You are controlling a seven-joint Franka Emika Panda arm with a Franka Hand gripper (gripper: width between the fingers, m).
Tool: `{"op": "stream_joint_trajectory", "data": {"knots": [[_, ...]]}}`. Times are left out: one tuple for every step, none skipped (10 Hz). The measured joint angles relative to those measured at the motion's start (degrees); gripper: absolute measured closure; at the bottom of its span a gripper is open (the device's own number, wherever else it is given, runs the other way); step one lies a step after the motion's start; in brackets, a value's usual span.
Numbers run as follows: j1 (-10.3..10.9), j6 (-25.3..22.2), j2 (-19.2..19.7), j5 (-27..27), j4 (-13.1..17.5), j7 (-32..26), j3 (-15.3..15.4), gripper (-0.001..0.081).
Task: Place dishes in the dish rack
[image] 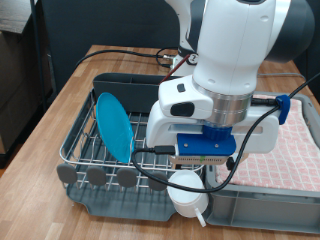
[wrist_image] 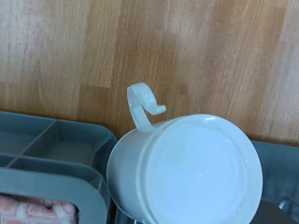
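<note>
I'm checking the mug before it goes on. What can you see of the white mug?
The white mug looks like plastic, with a curved handle. In the wrist view it fills the lower frame, its round flat end facing the camera, over the wooden table. In the exterior view it sits below the gripper, near the dish rack. The fingers are hidden, but the gripper is open and not holding the mug.

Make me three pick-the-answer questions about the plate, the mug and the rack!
1. Where is the plate?
A. in the dish rack
B. on the checked cloth
C. on the floor

2. What colour is the mug?
A. red
B. white
C. black

3. How does the plate stand?
A. flat
B. upside down
C. on edge

Answers: 1 A, it sits between the rack's wires. 2 B, its body and handle look white. 3 C, it stands on its rim, leaning slightly.
</note>
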Motion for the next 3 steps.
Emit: {"op": "stream_joint_trajectory", "data": {"knots": [[0.06,-0.94,-0.75,-0.02,0.36,0.0,0.0,0.0003],[0.14,-2.22,-1.43,-0.06,0.89,0.01,0.0,0.0003],[0.27,-3.27,-2.05,-0.14,1.48,0.01,0.0,0.0003]]}}
